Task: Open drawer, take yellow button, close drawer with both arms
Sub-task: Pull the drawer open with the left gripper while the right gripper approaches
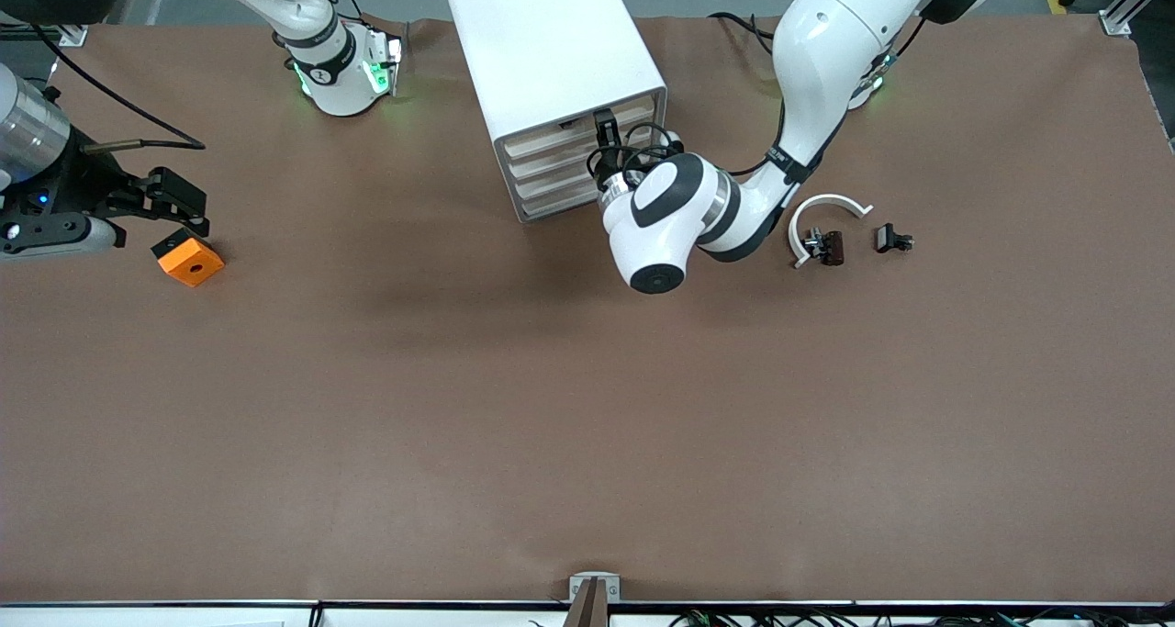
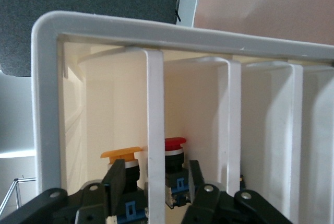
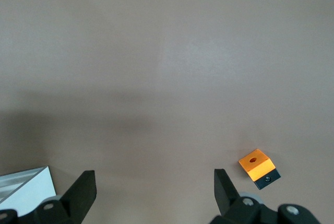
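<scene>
The white cabinet (image 1: pixel 551 30) stands at the table's edge by the robots' bases. Its topmost drawer (image 1: pixel 551 129) looks level with the three lower ones. My left gripper (image 1: pixel 604 133) is at that drawer's front. In the left wrist view my left gripper (image 2: pixel 156 174) is open and straddles a white upright strip (image 2: pixel 156 104). The button with the yellow-orange cap (image 2: pixel 121 154) sits just inside one finger. A red-capped button (image 2: pixel 175 143) sits across the strip by the other finger. My right gripper (image 1: pixel 188 221) is open and empty above the bare table (image 3: pixel 154 174).
An orange block with a hole (image 1: pixel 190 262) lies by my right gripper and shows in the right wrist view (image 3: pixel 257 165). A white curved bracket (image 1: pixel 826 209) and two small dark parts (image 1: pixel 823 244) (image 1: pixel 893 239) lie toward the left arm's end.
</scene>
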